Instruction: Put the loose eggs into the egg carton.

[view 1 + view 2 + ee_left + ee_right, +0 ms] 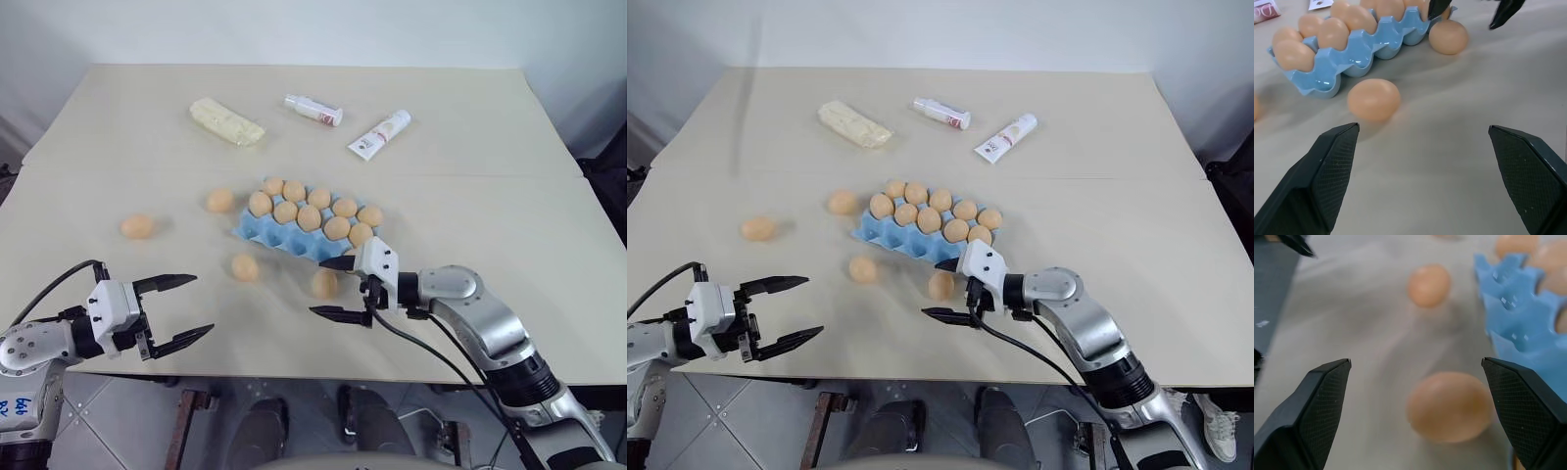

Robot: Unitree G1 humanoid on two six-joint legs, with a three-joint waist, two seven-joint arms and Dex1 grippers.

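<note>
Nearest you, both end effectors hang just above the desk's (549, 245) near edge with their fingers spread wide and nothing held between them: the left end effector (176, 312) at the near left, the right end effector (339, 288) just near of the carton (257, 231). Your right one faces left with an egg (324, 283) lying between its open fingers, not yet touched. A second loose egg (244, 267) sits to its left, a third (219, 200) just left of the carton's far end, a fourth (137, 226) well out to the left. Ten eggs fill the carton's far rows; the near row looks empty but for one egg at its right end.

Treat each egg as light, rigid, smooth and brittle, and likely to roll on the bare desk. Take it across its middle, pads on opposite sides, and close gently, just enough to stop it slipping.
</note>
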